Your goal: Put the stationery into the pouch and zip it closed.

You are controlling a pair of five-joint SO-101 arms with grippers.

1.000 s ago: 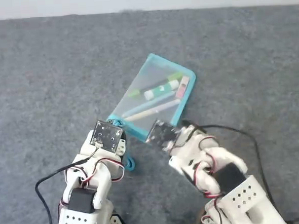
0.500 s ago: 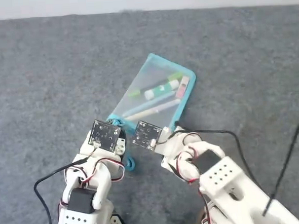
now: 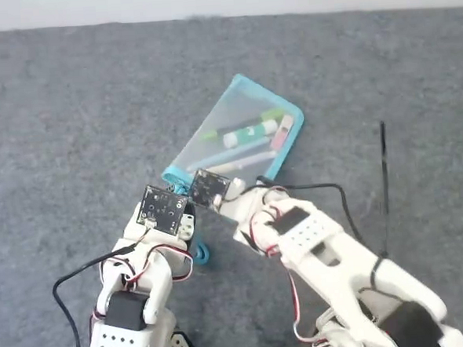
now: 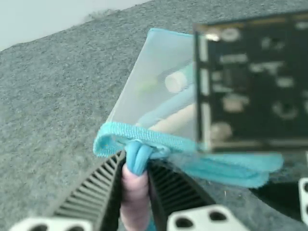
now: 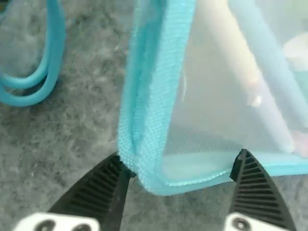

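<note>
The grey, felt-like tabletop (image 3: pixel 70 112) carries a clear-sided rectangular pouch with turquoise fabric edging (image 3: pixel 220 111), which lies flat just beyond both sets of fingers. The stationery is already inside it: a white-and-green marker (image 3: pixel 248 131), a pink block (image 3: pixel 282 133) and pale pens, the pens reaching almost to the edge near the fingers.

The left arm's fingers (image 4: pixel 96 187) are clamped together on a turquoise cord loop (image 4: pixel 137 156) at the pouch's near corner, pinning that end. The right arm's fingers (image 5: pixel 103 185) stand apart, straddling the neighbouring corner, the zip edge (image 5: pixel 149 96) touching one of them. Whether the zip is fully run cannot be told.

Likely risks: the right arm's fingers may close on soft edging rather than the slider, bunching the fabric. A pull along the zip could slip the thin cord from the left arm's fingers, dragging the whole pouch across the tabletop.
</note>
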